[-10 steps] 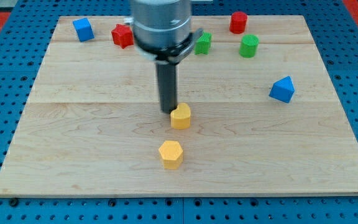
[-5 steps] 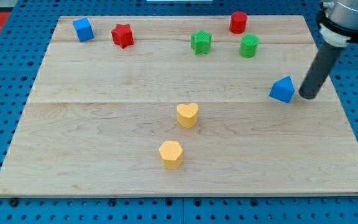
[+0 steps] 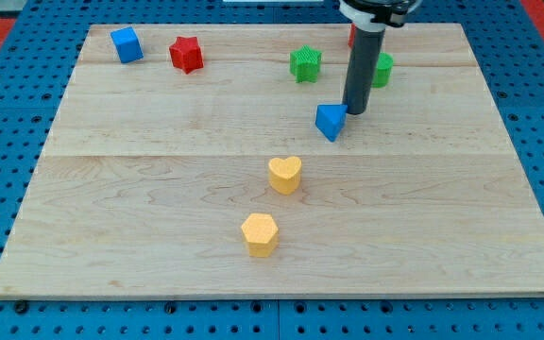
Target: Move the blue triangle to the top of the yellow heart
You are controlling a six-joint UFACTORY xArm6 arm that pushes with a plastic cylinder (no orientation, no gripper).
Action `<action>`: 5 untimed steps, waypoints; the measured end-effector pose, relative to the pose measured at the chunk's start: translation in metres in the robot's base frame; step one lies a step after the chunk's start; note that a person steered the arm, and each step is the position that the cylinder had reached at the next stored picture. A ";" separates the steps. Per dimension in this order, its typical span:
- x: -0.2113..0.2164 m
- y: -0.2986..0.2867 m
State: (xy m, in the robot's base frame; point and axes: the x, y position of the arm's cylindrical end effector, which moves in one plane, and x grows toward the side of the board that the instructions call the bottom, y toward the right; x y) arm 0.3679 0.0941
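The blue triangle (image 3: 330,122) lies on the wooden board (image 3: 159,189), above and to the right of the yellow heart (image 3: 284,175), with a gap between them. My tip (image 3: 355,112) touches the triangle's upper right side. The dark rod rises from there toward the view's top. The yellow heart sits near the board's middle.
A yellow hexagon (image 3: 260,233) lies below the heart. A blue cube (image 3: 127,44) and a red star (image 3: 186,54) sit at the top left. A green star (image 3: 305,64), a green cylinder (image 3: 381,69) and a partly hidden red cylinder (image 3: 352,36) sit at the top, around the rod.
My tip swung from beside the heart to the triangle's right, then pushed the blue triangle left across the board, toward the heart.
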 end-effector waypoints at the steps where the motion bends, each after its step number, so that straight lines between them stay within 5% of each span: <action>1: 0.008 -0.017; 4: 0.012 -0.036; 5: 0.031 0.012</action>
State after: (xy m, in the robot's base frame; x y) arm 0.3990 0.1059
